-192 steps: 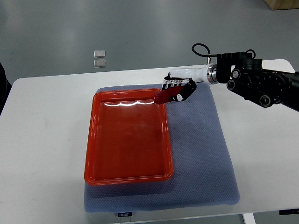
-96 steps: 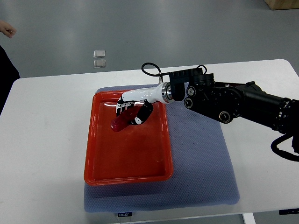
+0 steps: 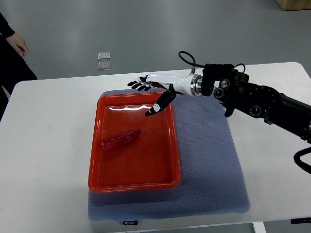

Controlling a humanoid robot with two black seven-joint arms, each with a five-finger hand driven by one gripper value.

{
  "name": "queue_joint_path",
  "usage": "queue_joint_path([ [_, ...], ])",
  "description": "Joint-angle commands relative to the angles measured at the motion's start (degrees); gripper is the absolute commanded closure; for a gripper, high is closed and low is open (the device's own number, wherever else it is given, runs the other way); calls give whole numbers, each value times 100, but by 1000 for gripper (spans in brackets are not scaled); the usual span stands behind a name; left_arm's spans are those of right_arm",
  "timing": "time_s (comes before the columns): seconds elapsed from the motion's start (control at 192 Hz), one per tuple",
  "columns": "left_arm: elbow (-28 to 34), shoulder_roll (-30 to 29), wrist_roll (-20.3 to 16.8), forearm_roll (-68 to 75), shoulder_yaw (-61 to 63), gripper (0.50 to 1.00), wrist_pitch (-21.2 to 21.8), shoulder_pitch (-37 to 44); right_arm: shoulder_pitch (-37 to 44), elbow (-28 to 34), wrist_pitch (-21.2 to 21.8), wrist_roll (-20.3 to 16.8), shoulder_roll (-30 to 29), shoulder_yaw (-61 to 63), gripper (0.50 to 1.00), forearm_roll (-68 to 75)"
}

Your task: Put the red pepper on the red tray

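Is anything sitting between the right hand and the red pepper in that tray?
Nothing visible. The red pepper lies alone on the red tray floor, left of centre. The right hand, fingers spread and holding nothing, hangs over the tray's far edge, with only bare tray floor between them.

One top view looks steeply down onto the white table (image 3: 48, 145).

You see only a slice of the person (image 3: 14, 46) at the top left corner, the rest cut off. The right arm (image 3: 272, 104) runs off the right edge. The mat (image 3: 209, 160) is partly hidden under the red tray (image 3: 95, 145).
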State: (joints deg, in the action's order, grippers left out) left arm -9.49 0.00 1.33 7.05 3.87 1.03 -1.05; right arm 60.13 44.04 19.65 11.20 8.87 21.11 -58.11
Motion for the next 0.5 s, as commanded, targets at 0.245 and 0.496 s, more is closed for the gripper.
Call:
queue_joint_path([
  [0.245,0,0,-2,-2,0,500,2,-1,-1056,-422,-75,-927,397,1150,599,3517],
  [0.496,0,0,-2,-2,0,500,-7,-1,-1521,-598,-14,-918,344,1229,587,5582],
])
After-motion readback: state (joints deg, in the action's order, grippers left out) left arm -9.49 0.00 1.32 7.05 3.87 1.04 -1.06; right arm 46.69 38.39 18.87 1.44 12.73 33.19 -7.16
